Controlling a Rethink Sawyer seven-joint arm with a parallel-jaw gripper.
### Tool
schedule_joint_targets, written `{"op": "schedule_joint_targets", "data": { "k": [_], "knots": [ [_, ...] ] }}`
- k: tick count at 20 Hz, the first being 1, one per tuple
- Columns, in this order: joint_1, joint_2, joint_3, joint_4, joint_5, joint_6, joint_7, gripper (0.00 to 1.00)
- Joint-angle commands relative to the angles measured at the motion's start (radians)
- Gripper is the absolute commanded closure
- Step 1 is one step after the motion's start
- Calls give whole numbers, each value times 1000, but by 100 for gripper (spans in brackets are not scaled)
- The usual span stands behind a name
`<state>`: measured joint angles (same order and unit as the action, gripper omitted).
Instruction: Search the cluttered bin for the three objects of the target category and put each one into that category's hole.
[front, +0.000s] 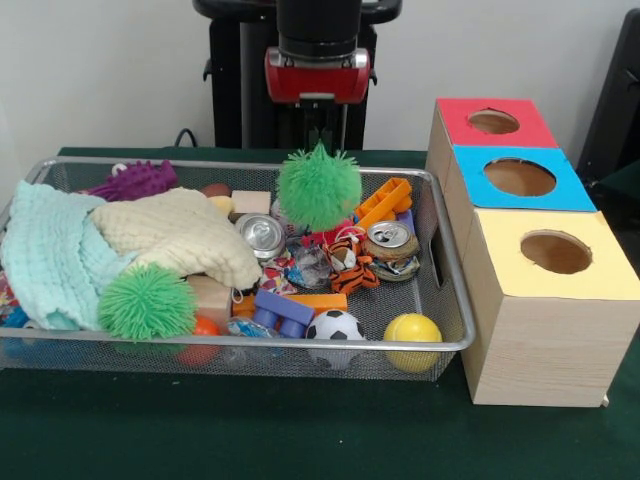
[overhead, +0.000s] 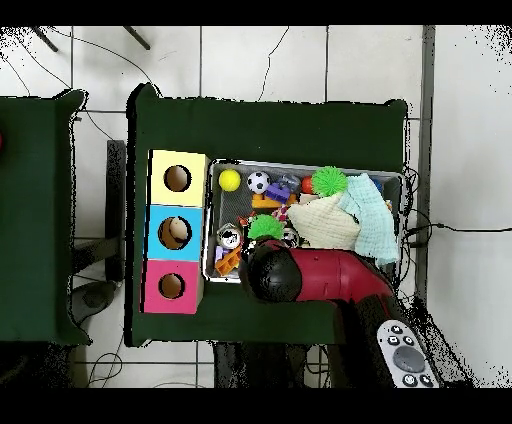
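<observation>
At centre frame in the front view, the gripper (front: 320, 140) holds a spiky green ball (front: 319, 186). Below spreads the wide silver wire-mesh bin (front: 452, 300).

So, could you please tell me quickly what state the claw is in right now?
Claw: it is closed on a green spiky ball, holding it above the bin.
</observation>
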<state>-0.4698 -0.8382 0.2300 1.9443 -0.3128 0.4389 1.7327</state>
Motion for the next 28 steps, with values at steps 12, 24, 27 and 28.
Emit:
{"op": "schedule_joint_targets", "data": {
  "k": [12, 24, 27, 28],
  "knots": [
    [-6, -23, -58, -70, -173, 92, -47, 100],
    [-108, -39, -37, -138, -260, 237, -144, 100],
    [-120, -47, -22, -131, -271, 243, -139, 100],
    [-125, -44, -13, -132, -273, 242, -139, 100]
  ]
}}
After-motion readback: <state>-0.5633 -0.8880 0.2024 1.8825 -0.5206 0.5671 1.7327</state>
